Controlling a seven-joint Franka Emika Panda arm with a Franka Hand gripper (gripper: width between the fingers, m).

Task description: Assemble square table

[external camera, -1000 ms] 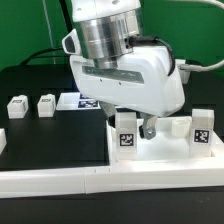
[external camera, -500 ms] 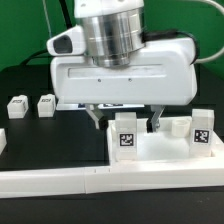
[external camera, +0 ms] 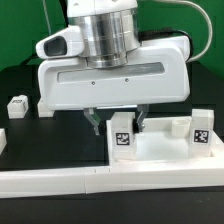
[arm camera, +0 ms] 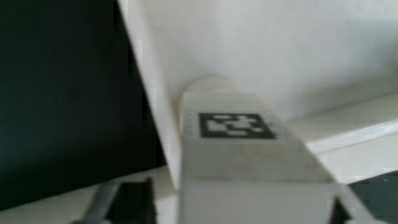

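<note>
The square table's white top lies on the exterior view's right. A white leg post with a black-and-white tag stands at the top's near left corner. My gripper hangs straight over this post, one finger on each side of it. A dark gap still shows between that finger and the post, so the jaws are open. In the wrist view the tagged post fills the space between the jaws of the gripper, with the top behind it. One more leg post stands on the right.
A long white L-shaped rail runs along the front of the black table. Another small tagged post stands at the back left. The wide white hand hides what lies behind it.
The hand has turned square to the exterior camera and shifted to that view's left. Its fingers are drawing in from wide apart on both sides of the leg post.
</note>
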